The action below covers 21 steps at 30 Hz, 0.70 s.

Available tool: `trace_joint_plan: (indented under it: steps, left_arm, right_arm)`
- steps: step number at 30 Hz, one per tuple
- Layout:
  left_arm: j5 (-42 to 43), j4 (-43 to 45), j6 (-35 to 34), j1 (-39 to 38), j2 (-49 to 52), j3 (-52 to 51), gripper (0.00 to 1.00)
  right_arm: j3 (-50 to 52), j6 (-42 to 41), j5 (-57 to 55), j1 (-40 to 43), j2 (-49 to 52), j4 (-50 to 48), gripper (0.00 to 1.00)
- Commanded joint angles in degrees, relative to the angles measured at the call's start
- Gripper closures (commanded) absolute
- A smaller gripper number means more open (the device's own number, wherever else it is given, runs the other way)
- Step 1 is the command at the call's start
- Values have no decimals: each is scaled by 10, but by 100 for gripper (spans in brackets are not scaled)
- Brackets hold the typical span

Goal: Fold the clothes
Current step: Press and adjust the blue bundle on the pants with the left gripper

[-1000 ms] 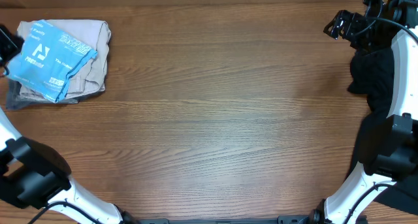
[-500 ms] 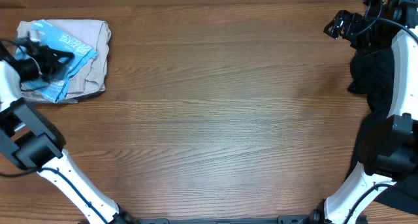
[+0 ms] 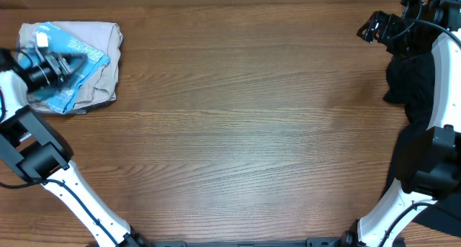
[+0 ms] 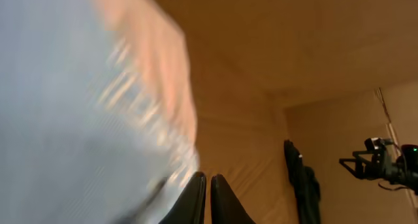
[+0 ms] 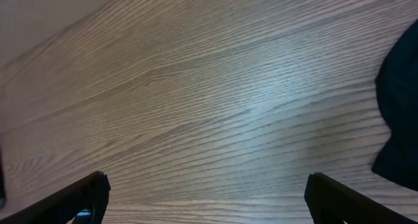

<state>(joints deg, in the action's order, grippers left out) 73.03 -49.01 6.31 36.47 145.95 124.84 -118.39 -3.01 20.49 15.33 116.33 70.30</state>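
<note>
The clothes, a light blue T-shirt (image 3: 81, 48) with white print, lie folded at the table's far left corner. They rest on top of a beige garment (image 3: 106, 68). My left gripper (image 3: 66, 64) hovers low over the blue shirt, shut, with nothing between its fingers. In the left wrist view the pale blue fabric (image 4: 65, 119) is blurred and fills the left side, right beside the left gripper (image 4: 209, 196). My right gripper (image 3: 367, 29) stands at the far right corner. It is wide open over bare wood, as the right wrist view shows (image 5: 206, 185).
A black cloth (image 3: 409, 80) lies heaped by the right edge under the right arm, and its edge (image 5: 401, 119) shows in the right wrist view. The wooden table (image 3: 245, 132) stretches between the two arms.
My left gripper has swung in from the left edge over the folded pile and edged rightwards. The right arm has not moved.
</note>
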Motion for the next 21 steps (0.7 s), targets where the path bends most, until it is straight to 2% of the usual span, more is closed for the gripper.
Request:
trace_joint_plan:
  steps: [1, 5, 9, 12, 21]
  left_arm:
    - [-24, 14, -66, 0, -71, 74, 93]
    - [-96, 38, -146, -7, -89, 107, 94]
    - [-147, 39, -180, -22, -83, 102, 96]
    - [-228, 38, -186, -47, -75, 78, 96]
    - [-343, 74, -186, -99, -39, 0, 96]
  right_arm:
    - [-5, -2, -3, 2, -3, -1, 0]
    - [-5, -2, -3, 2, -3, -1, 0]
    - [-5, -2, -3, 2, -3, -1, 0]
    - [-5, -2, -3, 2, -3, -1, 0]
    - [-5, -2, -3, 2, -3, -1, 0]
